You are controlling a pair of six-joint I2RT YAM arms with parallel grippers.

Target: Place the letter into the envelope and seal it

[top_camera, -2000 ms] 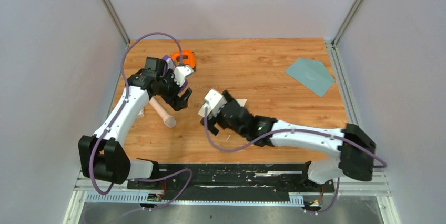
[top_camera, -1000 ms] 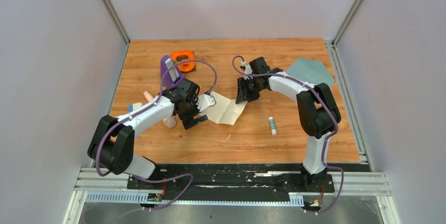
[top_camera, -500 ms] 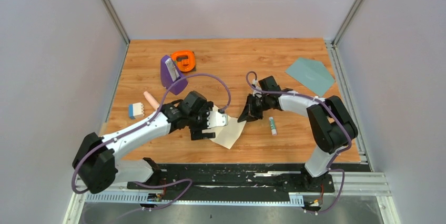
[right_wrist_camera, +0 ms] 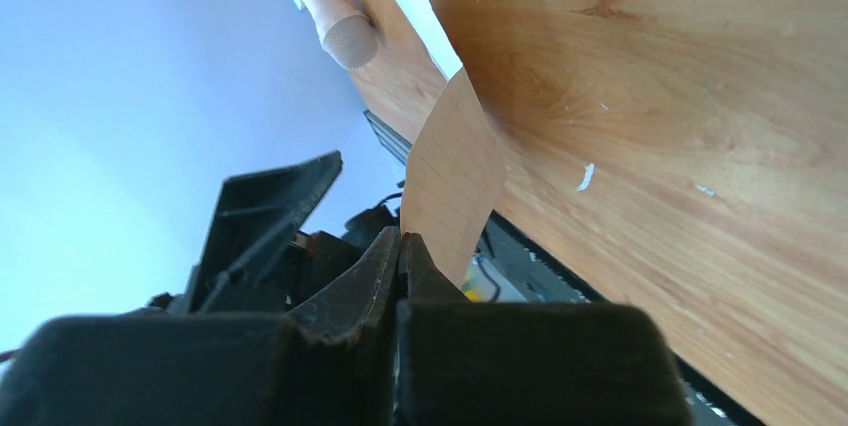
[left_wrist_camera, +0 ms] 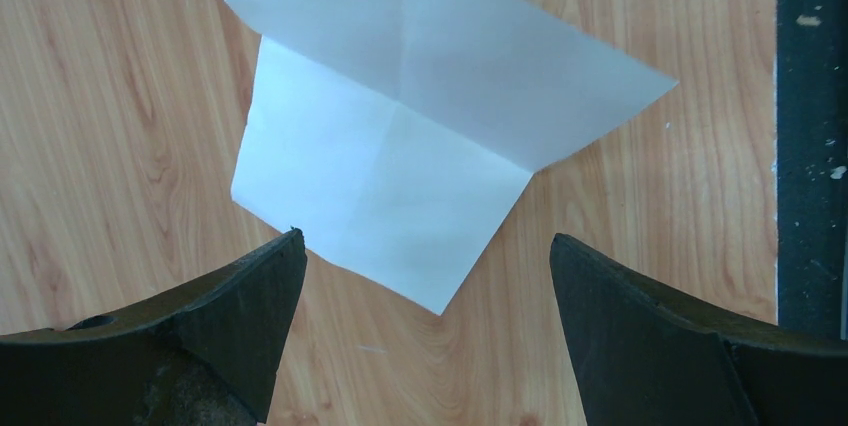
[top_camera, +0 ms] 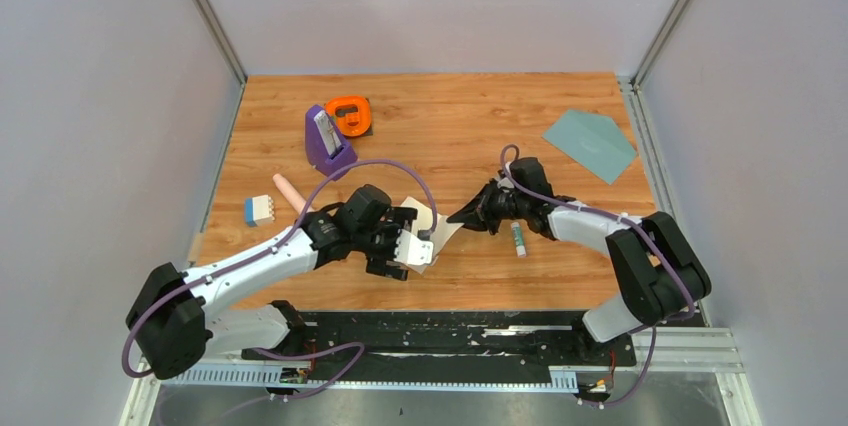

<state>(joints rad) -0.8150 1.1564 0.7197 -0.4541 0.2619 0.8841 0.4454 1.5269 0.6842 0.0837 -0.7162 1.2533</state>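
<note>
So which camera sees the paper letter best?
The left wrist view: nearly the whole creased letter shows. From the top view the left end effector covers most of it. The right wrist view shows only a raised flap pinched in the right end effector and a strip of the rest beyond it.

The creased letter (left_wrist_camera: 420, 136) sits on the wooden table (left_wrist_camera: 110, 126) beyond the wide-apart fingers (left_wrist_camera: 200, 346).

Top external: mounted high behind the arm bases, tilted down, distant; the whole wood-grain tabletop (top_camera: 470, 126) is in frame.

Left wrist: close, facing straight down between the dark fingers of the left gripper (left_wrist_camera: 425, 238) onto a pale beige creased paper sheet (left_wrist_camera: 400, 136).

Right wrist: very close and low to the wood, frame rolled, sighting along the board past the black fingers of the right gripper (right_wrist_camera: 400, 238).

Shared: the sheet and the surrounding wood appear in all three views.
</note>
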